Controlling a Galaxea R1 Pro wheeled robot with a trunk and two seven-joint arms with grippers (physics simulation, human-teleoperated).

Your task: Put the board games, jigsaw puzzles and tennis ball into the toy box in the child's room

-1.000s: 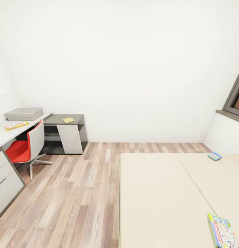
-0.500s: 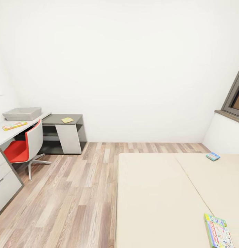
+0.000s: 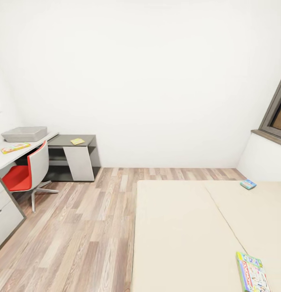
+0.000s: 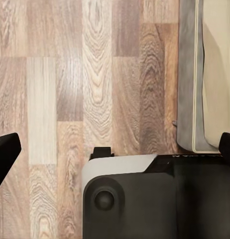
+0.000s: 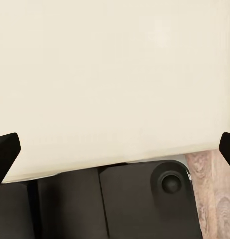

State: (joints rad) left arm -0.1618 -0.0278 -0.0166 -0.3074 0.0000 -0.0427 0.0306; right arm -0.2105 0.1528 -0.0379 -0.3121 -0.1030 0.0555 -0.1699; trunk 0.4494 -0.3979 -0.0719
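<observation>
Pale grey plastic formed the toy box, which we saw standing on the light tabletop at the far left of the head view; its interior was hidden by the low viewing angle, so we could not tell its contents. Just in front of it lay a flat colourful board game. A jigsaw puzzle, thin and yellow, rested on the dark corner section of the tabletop, apart from the box. A red chair stood at the desk. On the cream bed we noted two more board games: a small one near the far right edge and a larger one at the near right.

In each wrist view, the dark fingertips sat at opposite edges of the frame, so both sets of jaws stood wide apart and held nothing. The left pair hung over the wood floor beside the bed's grey edge, the right pair over the mattress; all toys lay well apart from both.
</observation>
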